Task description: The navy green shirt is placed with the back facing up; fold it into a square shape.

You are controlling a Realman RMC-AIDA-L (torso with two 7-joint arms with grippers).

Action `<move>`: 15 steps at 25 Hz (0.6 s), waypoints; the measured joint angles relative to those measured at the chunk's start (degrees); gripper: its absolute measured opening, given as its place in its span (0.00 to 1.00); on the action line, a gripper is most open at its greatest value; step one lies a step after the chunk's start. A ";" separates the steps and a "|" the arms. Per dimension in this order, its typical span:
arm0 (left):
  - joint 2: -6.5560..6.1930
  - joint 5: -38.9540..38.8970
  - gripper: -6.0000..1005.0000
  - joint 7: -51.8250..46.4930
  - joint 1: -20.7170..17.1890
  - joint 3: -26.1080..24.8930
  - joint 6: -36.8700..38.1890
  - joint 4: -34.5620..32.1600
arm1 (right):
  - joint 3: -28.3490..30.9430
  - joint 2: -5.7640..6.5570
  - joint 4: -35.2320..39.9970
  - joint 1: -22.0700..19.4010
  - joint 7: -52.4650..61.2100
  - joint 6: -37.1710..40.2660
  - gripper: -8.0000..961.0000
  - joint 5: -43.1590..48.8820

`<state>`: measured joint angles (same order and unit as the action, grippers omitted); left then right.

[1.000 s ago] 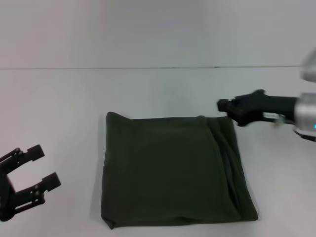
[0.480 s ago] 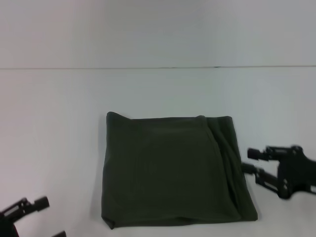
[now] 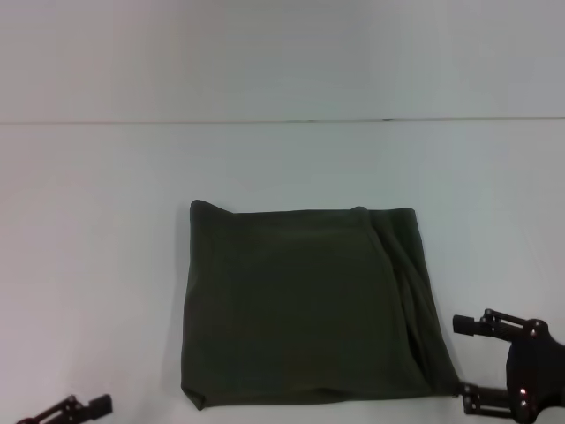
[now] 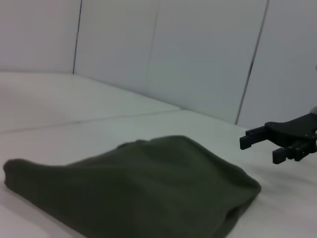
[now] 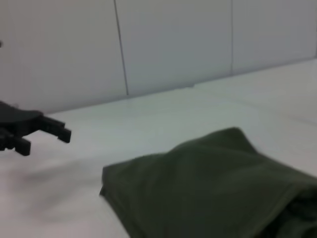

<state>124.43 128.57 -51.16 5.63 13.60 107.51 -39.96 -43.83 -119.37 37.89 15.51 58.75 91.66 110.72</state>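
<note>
The navy green shirt (image 3: 309, 305) lies folded square on the white table (image 3: 97, 230), so both grippers sit clear: right gripper (image 3: 470, 362) spread apart, left gripper (image 3: 84, 408) open

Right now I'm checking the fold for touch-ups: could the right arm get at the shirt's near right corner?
Probably yes. The right tool, open, sits just beside that corner of the navy green shirt, with only bare table between them.
</note>
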 joint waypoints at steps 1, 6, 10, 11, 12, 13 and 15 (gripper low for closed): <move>-0.02 0.65 0.86 0.01 0.27 0.02 -0.27 0.51 | 0.25 0.02 0.00 0.08 0.15 0.05 0.76 0.74; -0.12 2.00 0.86 0.07 1.75 0.17 -1.19 1.77 | 1.92 0.03 -0.02 -0.23 0.32 0.66 0.92 1.41; -0.22 2.07 0.86 -0.04 2.55 2.57 -2.13 2.08 | 2.37 0.00 -0.06 -0.31 0.29 0.23 0.98 1.49; -0.22 2.08 0.86 -0.16 2.72 3.27 -2.34 2.11 | 2.52 -0.02 -0.08 -0.32 0.27 0.22 0.98 1.50; -0.22 2.09 0.86 -0.31 2.90 3.63 -2.43 2.12 | 2.73 -0.08 -0.09 -0.33 0.22 0.18 0.98 1.51; -0.22 2.10 0.86 -0.39 3.00 3.75 -2.47 2.13 | 2.89 -0.12 -0.09 -0.33 0.16 0.16 0.98 1.51; -0.22 2.08 0.86 -0.69 3.20 3.41 -2.84 2.14 | 3.06 -0.16 -0.10 -0.34 0.08 0.13 0.98 1.52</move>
<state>124.21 130.66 -51.85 8.83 17.01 104.67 -37.82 -40.76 -119.53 37.79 15.17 58.82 91.79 112.24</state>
